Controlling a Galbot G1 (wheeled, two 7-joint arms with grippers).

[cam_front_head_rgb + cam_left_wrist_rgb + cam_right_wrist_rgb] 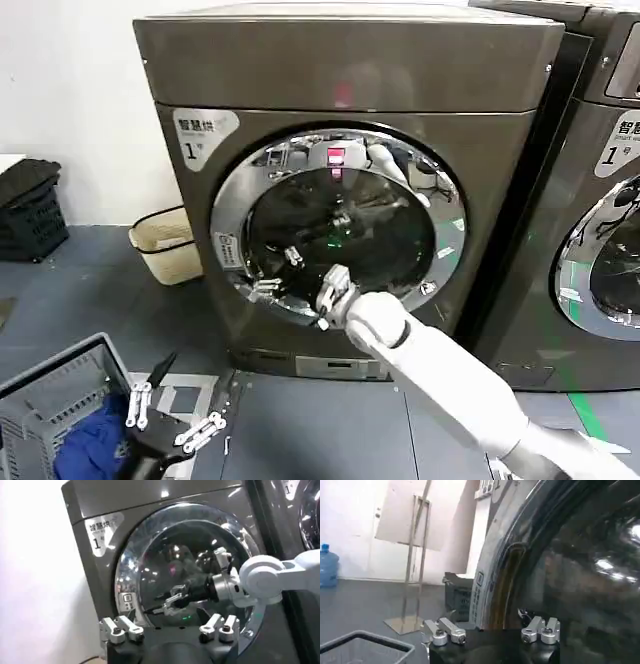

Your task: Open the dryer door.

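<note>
Head view: the right hand (331, 292) sits at the lower rim of the dryer door (340, 225), its fingers against the chrome ring near the bottom edge; whether they are spread or pinching the rim cannot be told. The white right arm runs back from there toward the lower right. The door lies flush in the front of the grey dryer (350, 80), dark glass inside the mirror ring. The left hand (170, 420) hangs low near the floor, fingers spread, beside a grey basket (50, 385) holding blue cloth (90, 440). A second grey machine (600, 200) stands at the right.
</note>
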